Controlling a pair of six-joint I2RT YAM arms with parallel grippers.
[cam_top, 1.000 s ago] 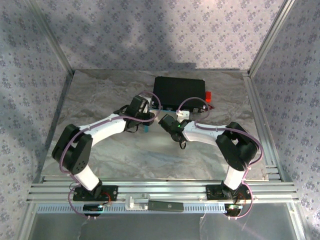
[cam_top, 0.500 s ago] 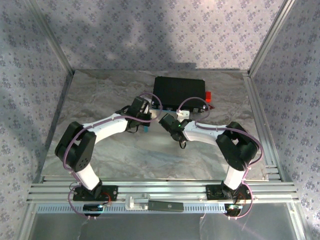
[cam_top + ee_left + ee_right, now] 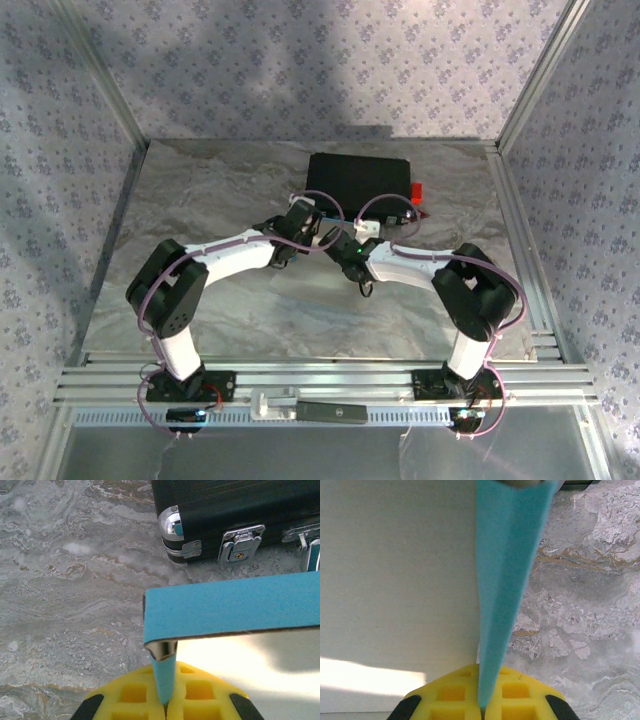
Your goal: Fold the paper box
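paper box (image 3: 235,605): part-folded, cyan out/white in, held just short of black case (image 3: 225,500) | L gripper (image 3: 165,707): clamped on box's L edge | R gripper (image 3: 481,707): clamped on cyan flap | long axis, judged: runs L–R between grippers, both equally near

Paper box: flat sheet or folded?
Partly folded. The paper box has a cyan panel bent along a crease above its white side, one flap pinched in the left gripper. Whether it closes fully, cannot tell.
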